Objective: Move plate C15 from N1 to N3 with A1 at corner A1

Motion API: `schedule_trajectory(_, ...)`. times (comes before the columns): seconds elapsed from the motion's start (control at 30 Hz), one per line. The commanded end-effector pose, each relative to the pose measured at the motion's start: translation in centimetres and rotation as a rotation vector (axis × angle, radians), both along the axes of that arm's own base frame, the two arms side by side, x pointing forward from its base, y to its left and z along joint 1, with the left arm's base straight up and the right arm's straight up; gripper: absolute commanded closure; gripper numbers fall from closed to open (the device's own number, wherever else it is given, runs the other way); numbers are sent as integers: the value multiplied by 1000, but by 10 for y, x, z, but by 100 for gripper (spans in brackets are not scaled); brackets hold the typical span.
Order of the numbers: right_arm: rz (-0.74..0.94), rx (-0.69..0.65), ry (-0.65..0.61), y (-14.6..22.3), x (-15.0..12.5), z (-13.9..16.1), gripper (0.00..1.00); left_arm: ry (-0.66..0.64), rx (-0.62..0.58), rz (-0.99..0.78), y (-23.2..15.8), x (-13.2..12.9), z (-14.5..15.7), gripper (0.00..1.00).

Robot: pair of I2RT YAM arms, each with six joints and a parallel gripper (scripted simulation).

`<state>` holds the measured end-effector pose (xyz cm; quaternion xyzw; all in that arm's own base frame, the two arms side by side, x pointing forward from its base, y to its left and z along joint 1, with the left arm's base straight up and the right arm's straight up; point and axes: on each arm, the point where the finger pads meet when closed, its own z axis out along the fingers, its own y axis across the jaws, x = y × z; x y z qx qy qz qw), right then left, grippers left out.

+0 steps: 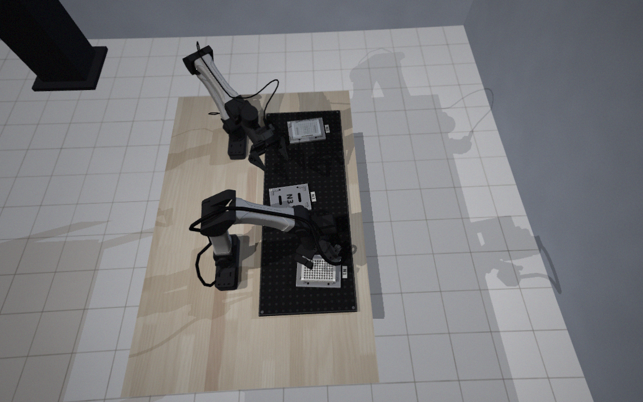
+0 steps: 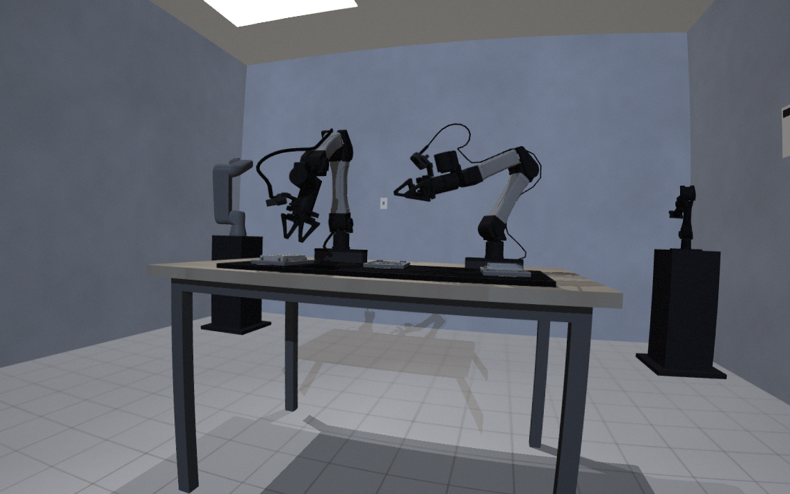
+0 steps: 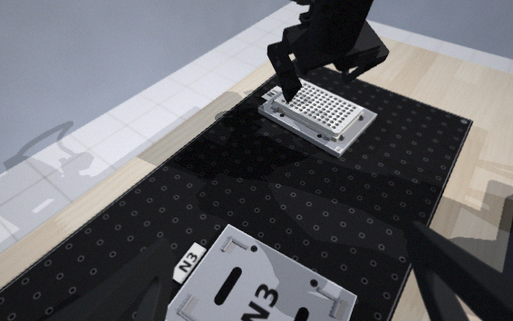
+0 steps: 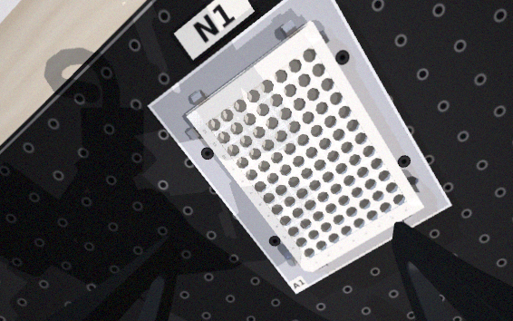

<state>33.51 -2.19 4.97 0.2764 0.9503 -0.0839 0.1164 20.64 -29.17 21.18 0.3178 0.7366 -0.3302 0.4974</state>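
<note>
Grey-blue walls [image 1: 588,124] [image 2: 459,110] [image 3: 62,68] and a tiled floor [image 1: 428,200] [image 2: 109,393] [image 3: 31,181] surround a wood-topped table [image 1: 184,340] [image 2: 606,299] [image 3: 425,54], w/ a black perforated deck [image 1: 283,299] [image 2: 446,277] [image 3: 244,195] [image 4: 470,136] on top. L gripper [image 1: 274,163] [image 2: 412,195] [image 3: 285,240]: fingers spread, nothing held, raised over the deck's edge betw. N2 and N3. R gripper [image 1: 325,264] [image 2: 295,238] [image 3: 317,91] [image 4: 285,236]: fingers likewise spread, nothing held, pointing down above C15 w/ a visible gap (ext. view). Nest N1 [image 1: 304,285] [image 2: 256,262] [image 3: 334,151] [image 4: 167,109] carries white multi-well plate C15 [image 1: 320,269] [image 2: 287,257] [image 3: 323,109] [image 4: 304,145]. Nest N2 [image 1: 322,137] [image 2: 505,273] carries translucent plate C51 [image 1: 306,128] [image 2: 505,267]. Nest N3 [image 1: 291,188] [image 2: 387,266] [image 3: 289,272], approx. mid-deck, shows its printed no., slots and corner locators, no plate in them. Smallest: sign N1 [image 1: 344,272] [image 3: 271,93] [image 4: 214,24], just beside its nest, and corner mark A1 [image 4: 298,284], at the nest corner opp. the sign end; C15's own well lettering is too small to read.
</note>
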Motion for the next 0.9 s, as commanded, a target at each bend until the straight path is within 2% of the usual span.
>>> schedule_trajectory(0.0,245,67,100,1,6,-1,0,-57,-68,-75,-30,-11,28,0)
schedule_trajectory(0.17,455,124,129,-8,18,0,0,-59,-81,-167,-56,-36,31,0)
schedule_trajectory(0.33,578,160,136,-16,27,-2,0,-43,-60,-192,-63,-44,24,0)
schedule_trajectory(0.47,569,158,146,-21,27,-4,0,-43,-59,-192,-63,-43,24,0)
schedule_trajectory(0.6,472,179,228,-31,5,-34,0,-44,-61,-192,-63,-44,24,0)
schedule_trajectory(0.7,476,203,261,-30,-4,-42,0,-44,-61,-192,-63,-44,24,0)
schedule_trajectory(0.87,479,189,238,-30,2,-50,0,-44,-61,-192,-63,-44,24,0)
